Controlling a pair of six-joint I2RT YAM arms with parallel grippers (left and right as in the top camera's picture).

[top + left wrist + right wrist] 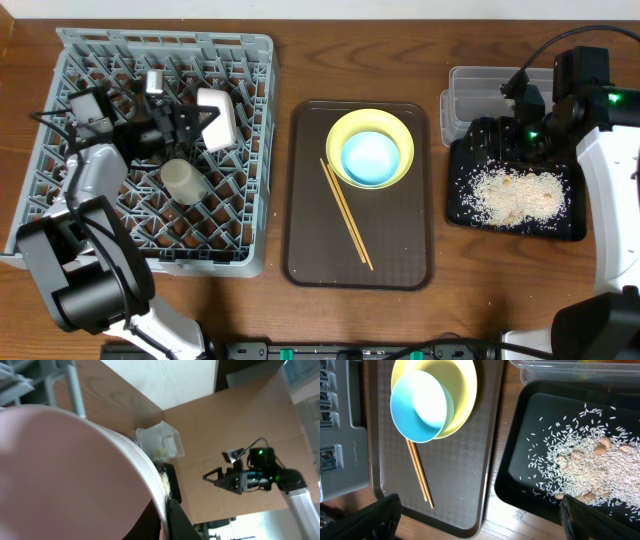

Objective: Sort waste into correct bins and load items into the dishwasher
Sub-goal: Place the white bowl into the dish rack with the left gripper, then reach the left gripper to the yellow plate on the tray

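My left gripper (195,125) is over the grey dishwasher rack (250,150), shut on the rim of the white bowl (218,120). In the left wrist view that bowl (65,470) fills the left side, its rim pinched between my fingers (175,517). A small white cup (183,180) lies in the rack. The yellow bowl (370,135) holds the light blue bowl (368,157), with chopsticks (345,212) beside it. My right gripper (487,520) hangs open over the gap between the brown tray and the black bin (530,490), which holds rice crumbs (590,465).
The brown serving tray (390,250) sits in the middle of the table. The clear tub (475,90) stands behind the black bin (460,210); in the left wrist view the tub (167,440) holds a small yellow-green piece (160,453). Bare wood shows along the front.
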